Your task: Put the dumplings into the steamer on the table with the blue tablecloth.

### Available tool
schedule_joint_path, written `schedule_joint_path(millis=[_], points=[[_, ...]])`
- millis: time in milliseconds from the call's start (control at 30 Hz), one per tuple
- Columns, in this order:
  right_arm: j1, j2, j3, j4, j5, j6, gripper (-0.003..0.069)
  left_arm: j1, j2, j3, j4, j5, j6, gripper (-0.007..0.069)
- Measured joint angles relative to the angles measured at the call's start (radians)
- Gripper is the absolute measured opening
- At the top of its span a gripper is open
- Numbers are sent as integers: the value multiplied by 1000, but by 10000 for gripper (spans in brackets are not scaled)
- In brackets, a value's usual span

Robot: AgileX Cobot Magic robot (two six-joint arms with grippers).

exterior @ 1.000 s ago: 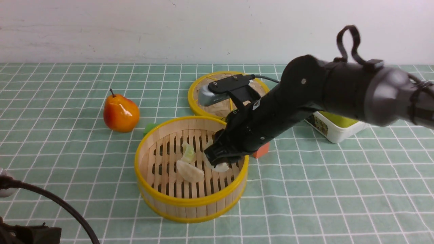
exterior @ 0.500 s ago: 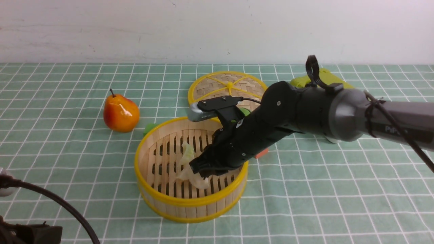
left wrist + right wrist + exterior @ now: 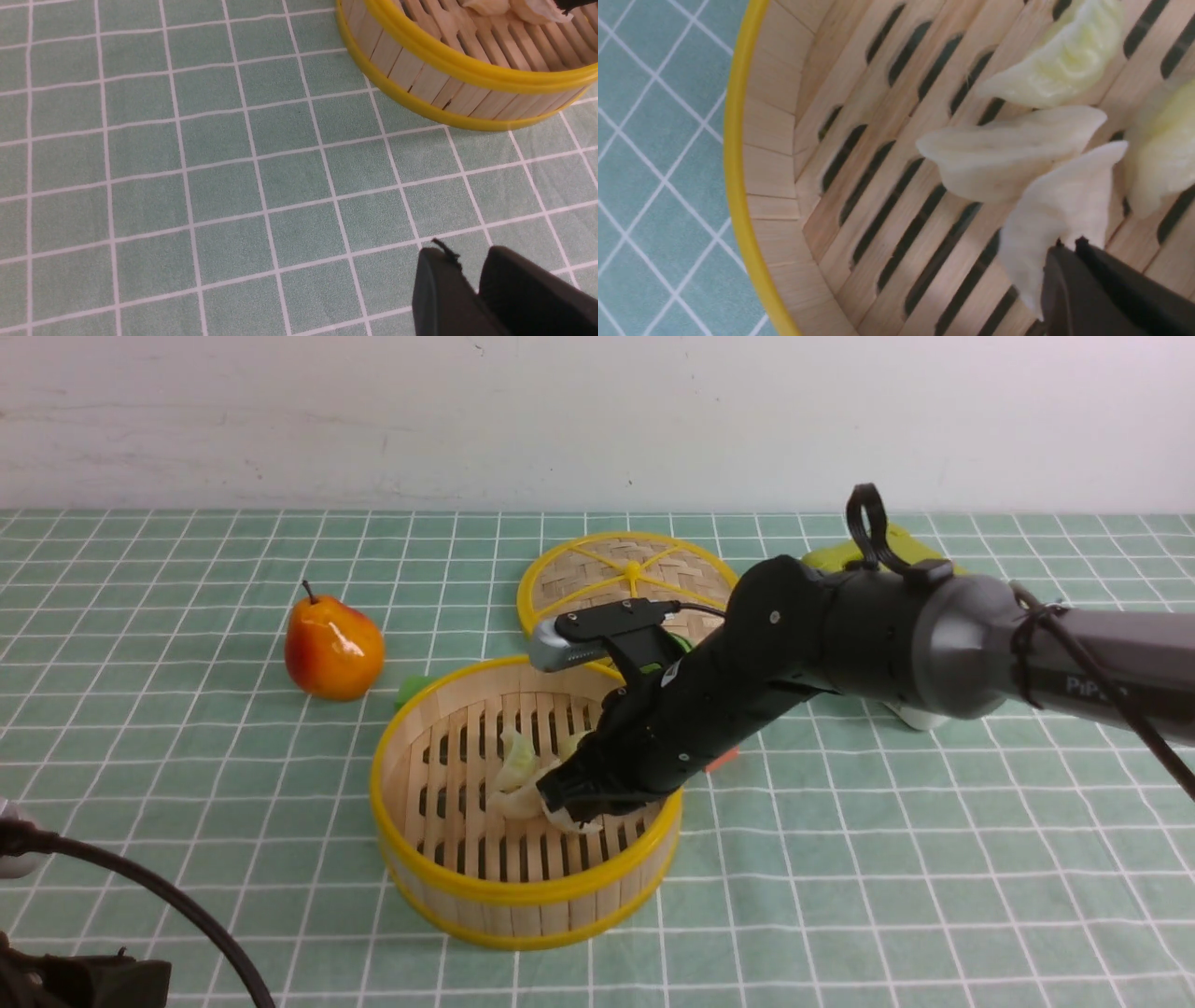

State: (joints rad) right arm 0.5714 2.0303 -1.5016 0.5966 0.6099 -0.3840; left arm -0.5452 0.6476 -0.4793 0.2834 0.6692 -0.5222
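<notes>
Dumplings (image 3: 1008, 154) prob. light, soft; grip plump belly, not rim. R end effector (image 3: 1070, 243) pressed together at off-white one's rim, hold unclear. L end effector (image 3: 469, 255): can't tell.

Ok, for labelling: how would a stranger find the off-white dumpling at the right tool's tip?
Find the yellow-rimmed bamboo steamer on the teal checked tablecloth; the right tool reaches into it. Two pale green dumplings lie inside too; the off-white dumpling overlaps a second off-white dumpling, and it alone meets the tool's tip.
</notes>
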Motion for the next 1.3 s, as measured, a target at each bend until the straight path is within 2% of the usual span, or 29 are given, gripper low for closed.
schedule_joint_path(millis=[233,567,767,1033,1300], points=[[21,-27,-82,9,22,3,3,0,0,0,0,-9,0,141],[33,56,-93,-6,-111,3,15,0,0,0,1,-15,0,143],[61,68,-93,-2,-129,1,21,0,0,0,2,-15,0,146],[115,73,-93,-6,-92,-160,30,0,0,0,2,-16,0,147],[100,-17,-93,-44,13,-189,41,0,0,0,2,-5,0,150]])
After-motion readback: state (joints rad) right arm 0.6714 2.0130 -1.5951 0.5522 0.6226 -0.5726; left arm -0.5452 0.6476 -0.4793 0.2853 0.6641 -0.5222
